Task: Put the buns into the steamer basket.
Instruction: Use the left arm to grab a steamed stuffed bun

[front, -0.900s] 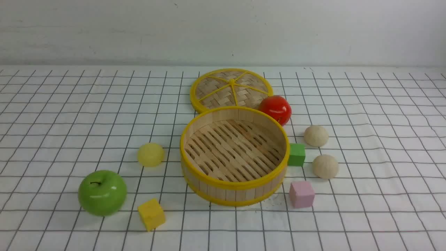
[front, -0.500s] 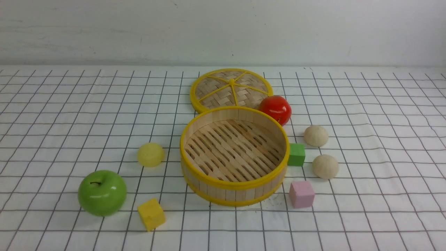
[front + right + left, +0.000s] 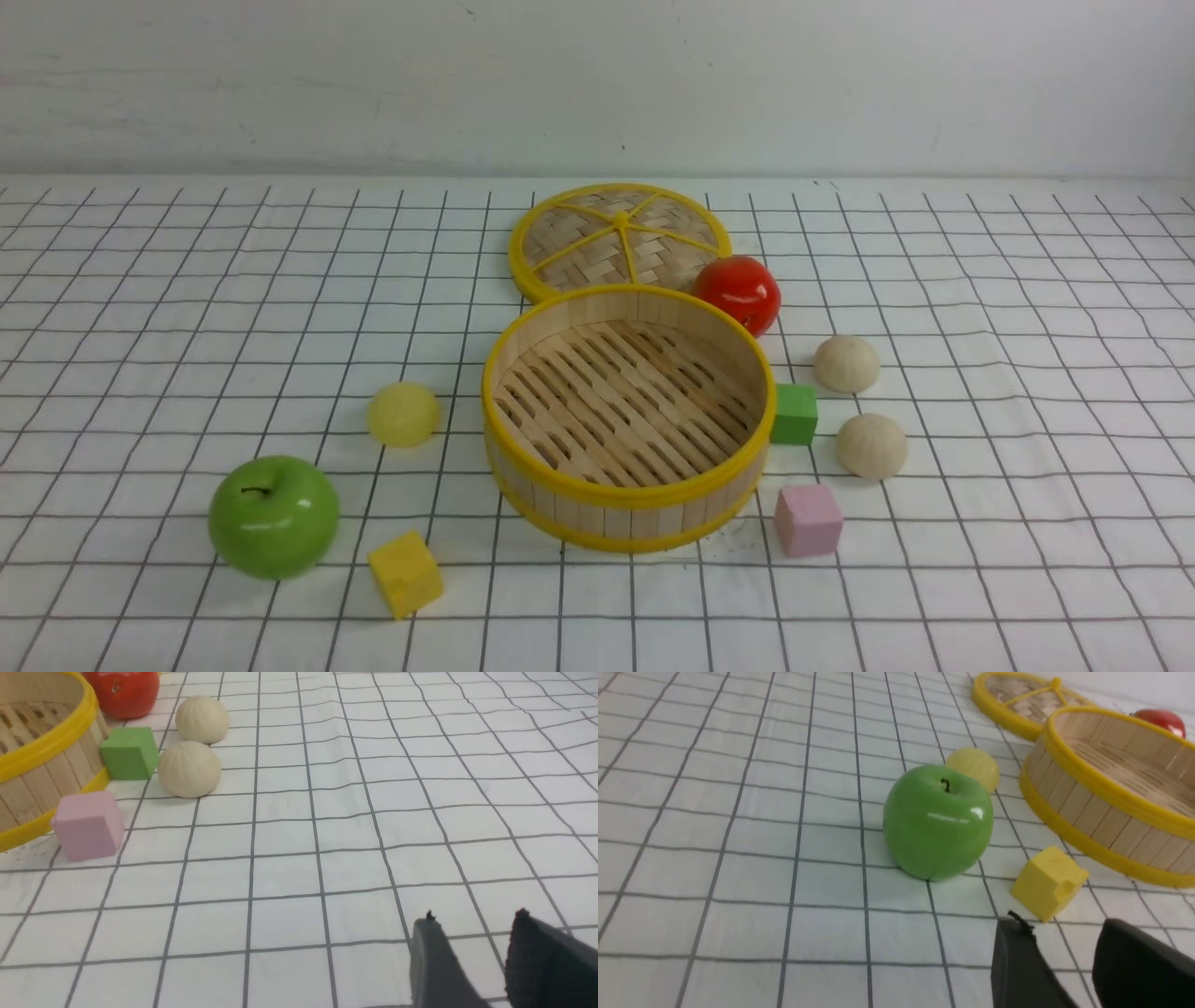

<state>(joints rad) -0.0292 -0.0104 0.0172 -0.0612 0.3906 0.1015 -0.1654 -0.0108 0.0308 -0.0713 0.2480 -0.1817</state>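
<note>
The steamer basket [image 3: 627, 490] stands empty at the table's middle; it also shows in the left wrist view [image 3: 1092, 812] and the right wrist view [image 3: 28, 756]. The pale yellow bun [image 3: 403, 413] lies to its left, behind the apple in the left wrist view [image 3: 973, 763]. Two cream buns [image 3: 847, 363] [image 3: 871, 446] lie to its right, also in the right wrist view [image 3: 202, 718] [image 3: 189, 769]. My left gripper [image 3: 1062, 926] is open and empty, close to the yellow cube. My right gripper [image 3: 474, 917] is open and empty, well short of the cream buns. Neither arm shows in the front view.
A green apple [image 3: 274, 516] and a yellow cube [image 3: 405, 573] lie front left. A red tomato [image 3: 738, 293] and the flat woven lid [image 3: 619, 240] are behind the basket. A green cube [image 3: 794, 413] and a pink cube [image 3: 808, 520] sit beside the basket's right wall.
</note>
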